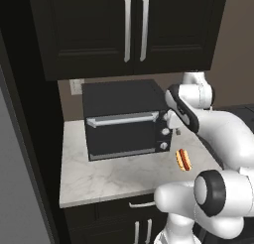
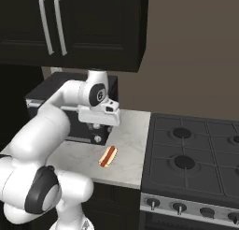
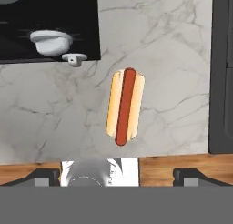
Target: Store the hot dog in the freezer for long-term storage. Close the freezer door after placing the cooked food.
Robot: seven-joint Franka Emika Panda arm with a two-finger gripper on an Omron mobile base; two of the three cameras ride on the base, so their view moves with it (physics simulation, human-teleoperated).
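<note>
Hot dog lies flat on marble counter, between toaster oven and stove. Gripper hovers above it, fingers spread wide, empty. Risk: bun sits lengthwise to the hand; a misaligned pinch may roll it stoveward.

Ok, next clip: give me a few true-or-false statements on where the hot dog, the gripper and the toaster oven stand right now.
1. The hot dog lies on the marble counter. True.
2. The gripper is shut on the hot dog. False: it hangs above the hot dog, apart from it, fingers spread wide in the hand view.
3. The toaster oven door is open. False: it is closed.
4. The hot dog lies between the toaster oven and the stove. True.
5. A pot stands on the stove. False: its burners are bare.
</note>
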